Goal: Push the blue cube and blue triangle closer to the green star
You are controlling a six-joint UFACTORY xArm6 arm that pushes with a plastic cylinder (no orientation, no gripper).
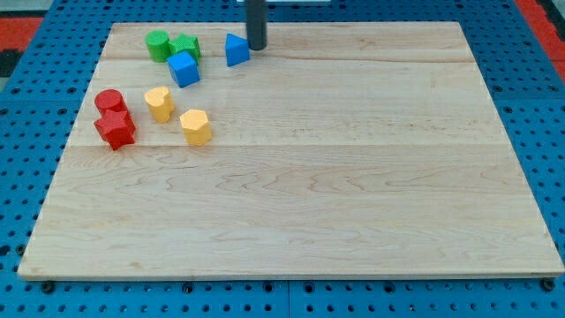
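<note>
The green star [186, 46] sits near the board's top left, touching a green cylinder [158, 44] on its left. The blue cube [184, 68] lies just below the star, touching or nearly touching it. The blue triangle [236, 50] stands a short gap to the star's right. My tip [256, 48] is right beside the blue triangle, on its right side, touching or almost touching it.
A red cylinder [109, 101] and a red star [116, 128] sit at the left. A yellow block [160, 102] and a yellow hexagon [196, 126] lie to their right. The wooden board [353, 177] rests on a blue pegboard.
</note>
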